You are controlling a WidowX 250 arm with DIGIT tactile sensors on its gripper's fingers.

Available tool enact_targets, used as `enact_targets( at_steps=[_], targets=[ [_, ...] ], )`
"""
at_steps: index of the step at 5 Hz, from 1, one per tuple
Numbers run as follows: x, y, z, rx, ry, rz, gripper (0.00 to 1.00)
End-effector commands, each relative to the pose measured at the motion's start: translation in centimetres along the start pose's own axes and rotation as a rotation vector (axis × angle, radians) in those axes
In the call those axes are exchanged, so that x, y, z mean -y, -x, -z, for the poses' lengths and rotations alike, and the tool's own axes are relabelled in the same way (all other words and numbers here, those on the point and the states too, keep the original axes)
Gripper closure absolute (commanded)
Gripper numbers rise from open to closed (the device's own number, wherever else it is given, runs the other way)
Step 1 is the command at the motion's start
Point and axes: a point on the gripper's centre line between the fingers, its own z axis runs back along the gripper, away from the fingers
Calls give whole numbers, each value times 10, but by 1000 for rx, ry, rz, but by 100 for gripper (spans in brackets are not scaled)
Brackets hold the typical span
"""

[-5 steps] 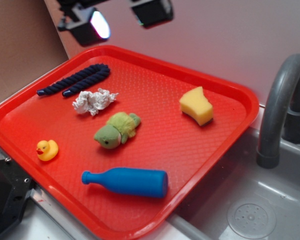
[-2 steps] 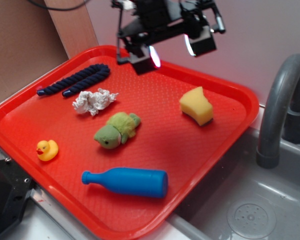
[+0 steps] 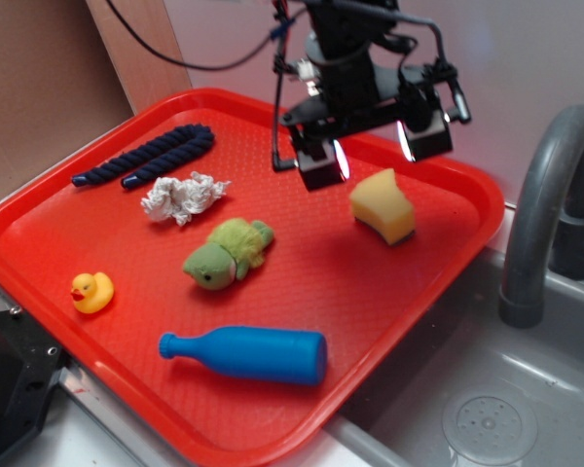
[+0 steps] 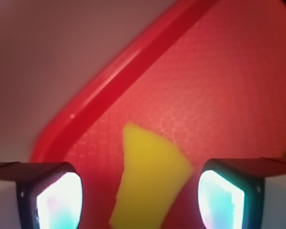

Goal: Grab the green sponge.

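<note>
Red textured plastic is forming the tray [image 3: 438, 282], and six things are being held on it: the green sponge [image 3: 383, 205], a plush turtle [image 3: 228, 252], a rubber duck [image 3: 91, 291], a blue bottle [image 3: 245, 353], a crumpled white cloth [image 3: 182, 197] and a dark blue rope [image 3: 146, 154]. The sponge, actually a yellow foam wedge with a notched edge and a thin dark underside, is being seen in the wrist view [image 4: 148, 181] below and between the jaws, untouched by either. The gripper [image 3: 372, 148] is being held above it with the jaws spread wide and nothing gripped; both fingers [image 4: 52, 198] are showing glossy, lit pads. The turtle is lying well off to one side of the jaws, with the cloth and the looped rope beyond it. The duck and the smooth bottle are lying farther off still, near the tray's front rim. Nothing is being shown between the jaws and the sponge. A grey faucet [image 3: 550, 204] and sink [image 3: 496, 409] are standing beside the tray.
</note>
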Motion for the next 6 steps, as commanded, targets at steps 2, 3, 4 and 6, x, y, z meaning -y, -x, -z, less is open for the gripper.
enact_targets(
  at_steps=[2,3,4,6],
  targets=[
    [-6,2,3,-66,44,10,100],
    [-7,-3,-10,-48,53,45,100],
    [-7,-14,-24,-31,61,104,100],
    [-8,-49,-120,-69,53,484,100]
  ],
)
